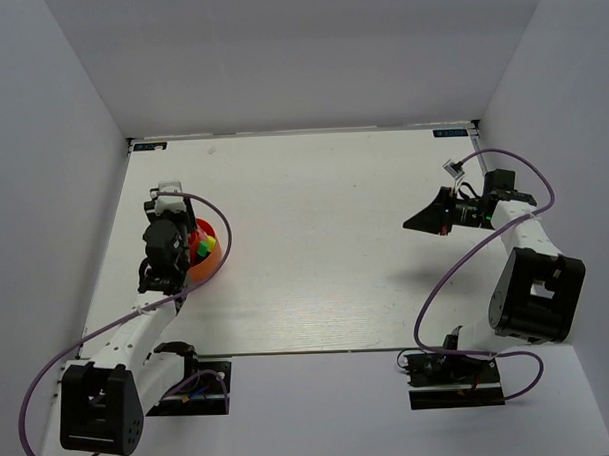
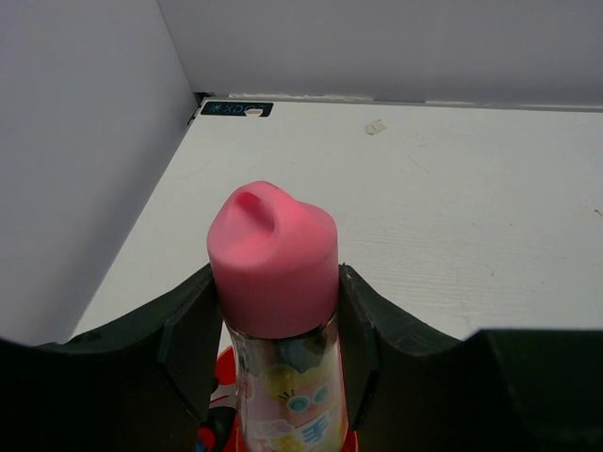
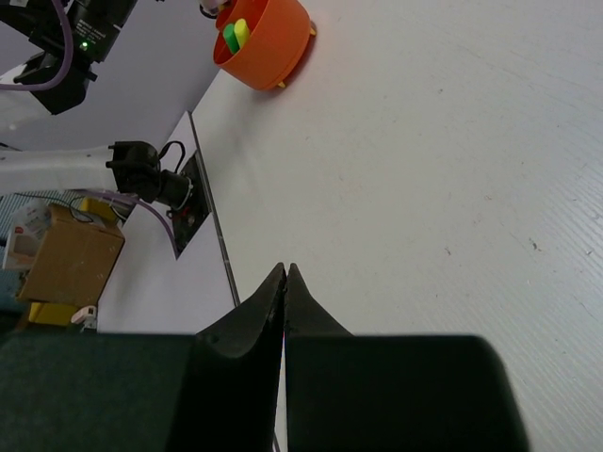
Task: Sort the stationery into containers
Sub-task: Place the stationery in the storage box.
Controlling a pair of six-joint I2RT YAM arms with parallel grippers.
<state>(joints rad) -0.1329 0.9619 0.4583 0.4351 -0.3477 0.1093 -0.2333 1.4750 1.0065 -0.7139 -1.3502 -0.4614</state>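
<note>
Over the white tabletop (image 1: 335,237), left gripper (image 2: 275,320) jaws clamp the pink-capped tube (image 2: 273,259), seemingly above the orange cup (image 1: 211,259); right gripper (image 3: 285,282) jaws touch, empty.

Left arm (image 1: 165,251) covers the orange cup (image 1: 215,259); table (image 1: 335,237) middle lies open.

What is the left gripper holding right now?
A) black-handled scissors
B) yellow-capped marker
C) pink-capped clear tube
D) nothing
C: in the left wrist view the left gripper has its jaws against both sides of the pink-capped tube.
</note>
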